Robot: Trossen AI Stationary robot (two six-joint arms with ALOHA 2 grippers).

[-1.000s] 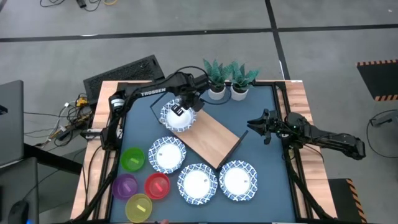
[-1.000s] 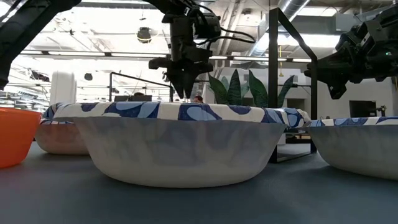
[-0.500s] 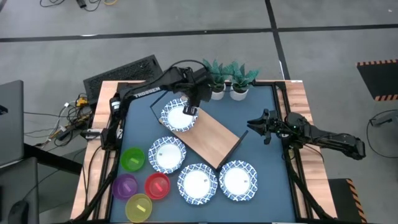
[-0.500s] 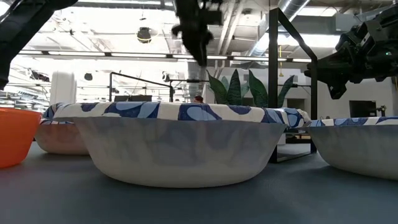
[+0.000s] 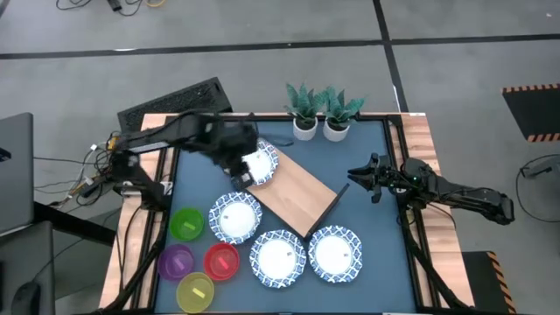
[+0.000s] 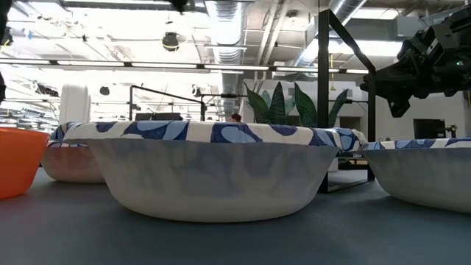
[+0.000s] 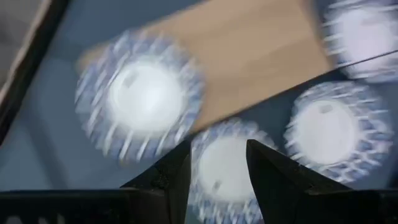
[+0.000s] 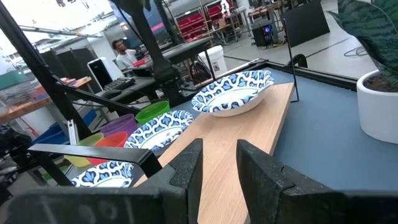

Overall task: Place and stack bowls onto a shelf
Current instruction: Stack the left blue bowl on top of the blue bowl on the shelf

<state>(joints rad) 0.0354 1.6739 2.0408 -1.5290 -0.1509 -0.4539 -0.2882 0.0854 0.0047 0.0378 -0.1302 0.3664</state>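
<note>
High view: the shelf (image 5: 293,194), a long light-wood board with thin black wire frames, lies aslant on the dark blue bench (image 5: 376,219). One white bowl with a blue patterned rim (image 5: 259,164) sits on the board's far end, partly under the blurred left gripper (image 5: 238,166), whose arm reaches in over it. Three more blue-rimmed bowls (image 5: 234,217) lie on the bench beside the board's near edge. The green bowl (image 5: 186,224), purple bowl (image 5: 176,261), red bowl (image 5: 220,261) and yellow bowl (image 5: 195,291) cluster near the corner. The right gripper (image 5: 357,179) hangs just off the shelf's other end, empty.

Low view: a blue-rimmed bowl fills the foreground, and the right gripper shows dark at the upper right.

Left wrist view: the left gripper's fingers (image 7: 169,177) are parted and hold nothing; the shelved bowl and bench bowls lie below, smeared.

Right wrist view: the right gripper's fingers (image 8: 189,167) stand apart over the wood board, the shelved bowl well ahead.
</note>
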